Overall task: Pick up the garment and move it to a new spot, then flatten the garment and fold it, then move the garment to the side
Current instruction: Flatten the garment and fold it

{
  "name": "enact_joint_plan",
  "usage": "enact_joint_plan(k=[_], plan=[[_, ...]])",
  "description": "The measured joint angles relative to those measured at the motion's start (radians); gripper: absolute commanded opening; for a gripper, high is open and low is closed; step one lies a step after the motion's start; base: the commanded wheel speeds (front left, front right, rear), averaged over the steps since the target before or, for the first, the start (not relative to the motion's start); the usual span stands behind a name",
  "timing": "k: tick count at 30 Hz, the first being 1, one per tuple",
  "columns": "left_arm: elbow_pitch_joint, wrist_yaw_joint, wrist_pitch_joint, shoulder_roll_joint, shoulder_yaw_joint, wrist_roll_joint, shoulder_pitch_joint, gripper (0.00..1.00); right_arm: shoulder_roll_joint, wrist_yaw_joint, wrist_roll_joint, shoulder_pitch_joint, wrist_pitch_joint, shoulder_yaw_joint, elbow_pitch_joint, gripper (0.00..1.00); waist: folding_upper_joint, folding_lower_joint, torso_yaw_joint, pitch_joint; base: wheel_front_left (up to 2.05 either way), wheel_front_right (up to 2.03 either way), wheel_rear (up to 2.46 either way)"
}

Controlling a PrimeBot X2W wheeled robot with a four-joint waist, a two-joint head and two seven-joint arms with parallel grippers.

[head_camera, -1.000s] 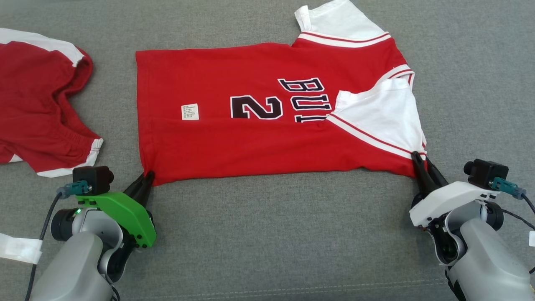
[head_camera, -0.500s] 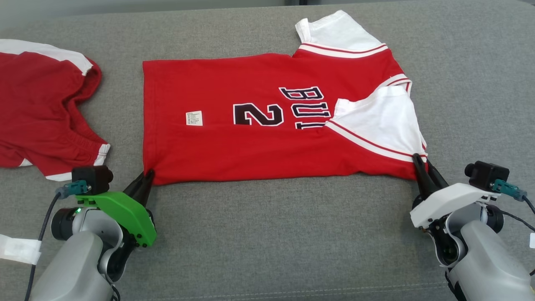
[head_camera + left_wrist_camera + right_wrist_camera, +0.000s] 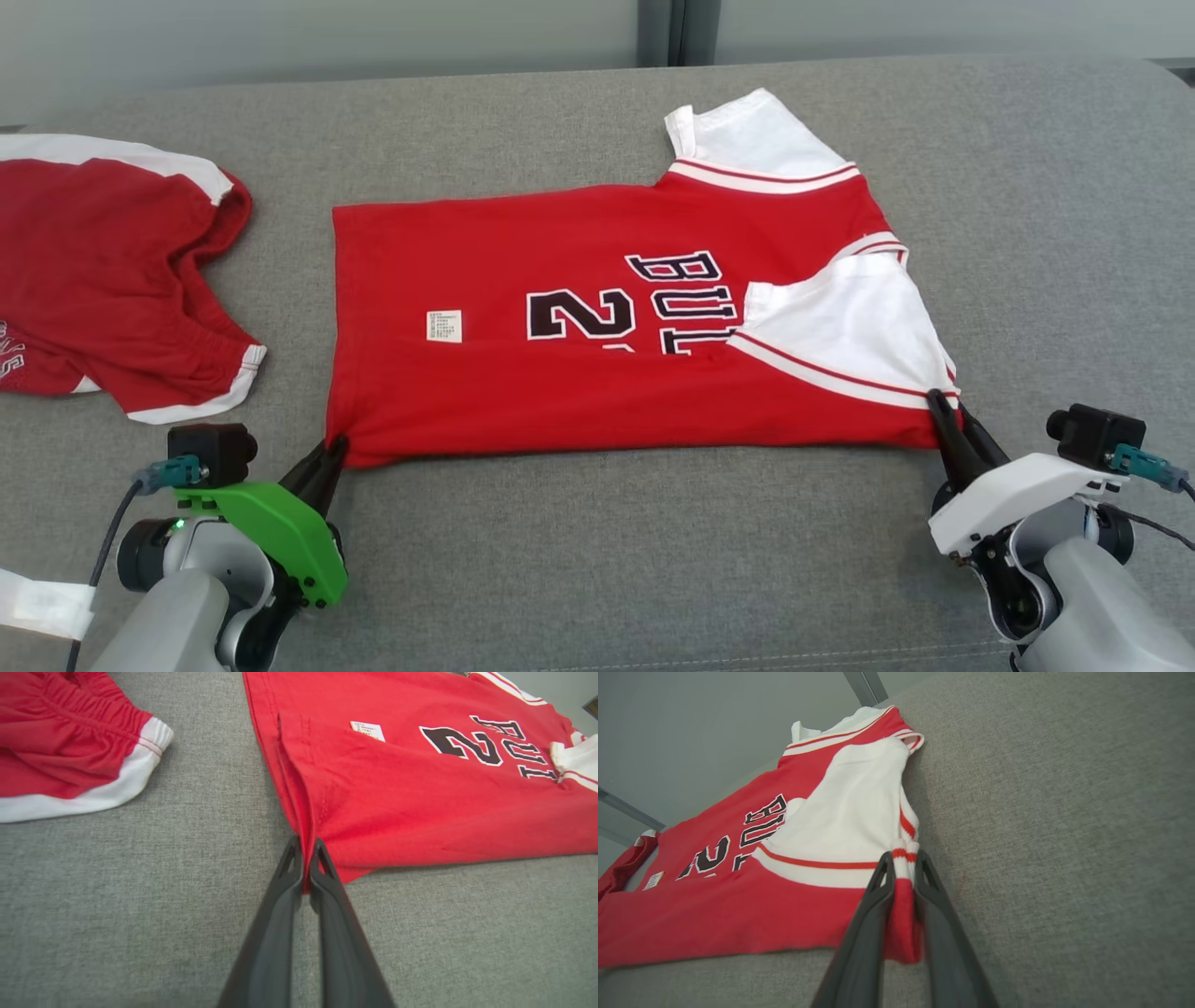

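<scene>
Jaws of the left gripper (image 3: pixel 306 849) pinch the near hem corner of the shirt (image 3: pixel 560 401); the right gripper (image 3: pixel 903 861) pinches its near sleeve corner. The shirt lies flat on the grey cushion (image 3: pixel 607 560), long axis left-to-right, spreading away from both grippers.

Light is bright, even and diffuse in all three views, with no glare. In the head view, which is sharp throughout, the jersey (image 3: pixel 607 373) casts only a thin, soft shadow along its lower edge onto the grey fabric surface (image 3: pixel 597 560). Both wrist views bow outward toward their corners. The left gripper (image 3: pixel 306 841) and the right gripper (image 3: pixel 904 855) blur toward each frame's bottom edge. The right wrist view's upper-left background is hazy.
</scene>
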Motion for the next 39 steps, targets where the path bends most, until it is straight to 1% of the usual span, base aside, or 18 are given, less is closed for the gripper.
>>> enact_joint_plan(k=[4, 9, 12, 21, 26, 33, 37, 39], plan=[[-0.012, 0.000, 0.007, 0.012, -0.003, 0.000, 0.027, 0.00, -0.025, 0.000, 0.005, 0.034, 0.008, 0.019, -0.030, 0.00, -0.0001, 0.0000, -0.005, -0.023, 0.00, 0.00, 0.00], [-0.040, 0.008, 0.008, 0.020, -0.004, -0.001, 0.068, 0.00, -0.032, 0.001, 0.034, 0.093, 0.016, 0.032, -0.060, 0.00, 0.0000, 0.0000, -0.012, -0.044, 0.00, 0.00, 0.00], [-0.058, 0.012, 0.008, 0.020, -0.004, -0.001, 0.091, 0.00, -0.047, 0.001, 0.043, 0.123, 0.016, 0.032, -0.081, 0.00, 0.0000, 0.0000, -0.016, -0.051, 0.00, 0.00, 0.00], [-0.116, 0.038, 0.007, 0.021, -0.005, -0.001, 0.164, 0.00, -0.067, 0.001, 0.062, 0.193, 0.016, 0.035, -0.137, 0.00, 0.0000, 0.0000, -0.016, -0.065, 0.00, 0.00, 0.00], [-0.153, 0.065, 0.012, 0.024, -0.008, -0.001, 0.213, 0.00, -0.083, 0.001, 0.082, 0.230, 0.017, 0.032, -0.164, 0.00, 0.0000, 0.0000, -0.014, -0.081, 0.00, 0.00, 0.00], [-0.197, 0.082, 0.029, 0.031, -0.018, -0.001, 0.254, 0.00, -0.093, 0.001, 0.087, 0.257, 0.026, 0.025, -0.188, 0.00, 0.0000, 0.0000, -0.011, -0.090, 0.00, 0.00, 0.00], [-0.219, 0.100, 0.030, 0.033, -0.022, -0.001, 0.267, 0.00, -0.100, 0.001, 0.090, 0.269, 0.033, 0.025, -0.202, 0.00, 0.0000, 0.0000, -0.008, -0.094, 0.00, 0.00, 0.00], [-0.233, 0.100, 0.039, 0.035, -0.023, -0.001, 0.275, 0.00, -0.103, 0.001, 0.093, 0.275, 0.034, 0.025, -0.208, 0.00, 0.0000, 0.0000, -0.007, -0.095, 0.00, 0.00, 0.00]])
